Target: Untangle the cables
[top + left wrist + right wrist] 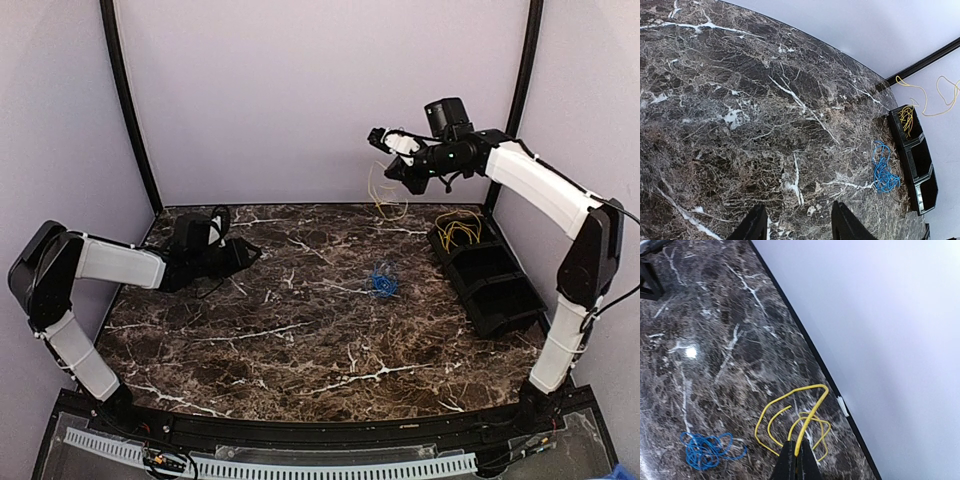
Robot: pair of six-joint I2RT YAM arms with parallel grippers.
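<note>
R gripper (796,457) raised high nr back wall (300,100), fingers pinched together on yellow cable (810,412), clamped on a single strand. Rest of that cable hangs under the fingers in loose open loops, several arcs side by side. Lowest loop sits nr back edge of table (300,340); can't tell if it touches the marble. L gripper (799,226) low over L side of table, fingers apart, nothing betw them, only bare dark marble w/ white veins under it. R arm reaches up and across from its base at R; L arm is folded low, wrist pointing toward table centre. Blue bundle (383,283) lies flat on table, a bit R of centre, small tight knot of thin wire w/ a few stray loops. It is well apart from both grippers and clear of the tray. Black tray (500,305) sits at R side of table, long, w/ divided compartments, angled toward back corner. Yellow bundle (458,230) is in the tray's far compartment, the one nearest the wall, loops poking up over the rim. Nearer compartments look dark, contents not readable. Blue and yellow wires are not touching each other anywhere visible
</note>
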